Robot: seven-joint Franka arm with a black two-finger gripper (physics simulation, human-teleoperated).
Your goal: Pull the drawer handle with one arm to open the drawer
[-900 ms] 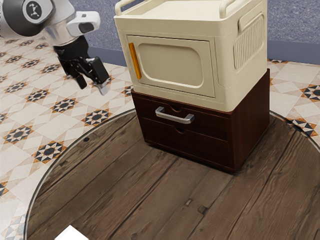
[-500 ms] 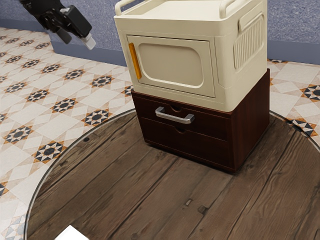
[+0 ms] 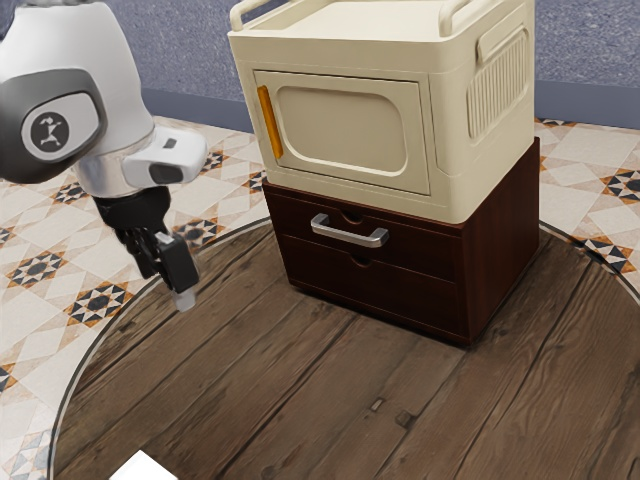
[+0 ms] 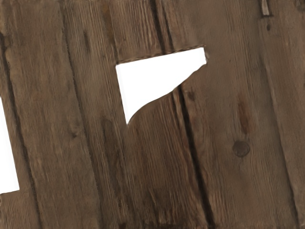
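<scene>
Exterior view: drawer handle (image 3: 349, 233), a silver bar, fixed across the front of the upper drawer (image 3: 420, 242) in a dark red-brown cabinet (image 3: 505, 240). Upper drawer shut, with front flush, above a lower drawer (image 3: 375, 298), likewise shut. Gripper (image 3: 167, 287) pointing downward, toward the exterior view's left from the cabinet, well apart from the drawer handle and lower in the view. Fingers standing apart, with nothing held between; exact width of the gap impossible to tell. On top of the cabinet, a cream box (image 3: 451, 150) with a closed door (image 3: 345, 130) and an upright orange handle (image 3: 269, 122). Beneath the cabinet, a round wooden table (image 3: 300, 400); beyond, a patterned tile floor (image 3: 40, 225) and a blue wall (image 3: 200, 55).

Wrist view: dark planks, interrupted by a plain white shape (image 4: 150, 78) and, partly cut off, a second white shape (image 4: 6, 160); nature of both unclear.
</scene>
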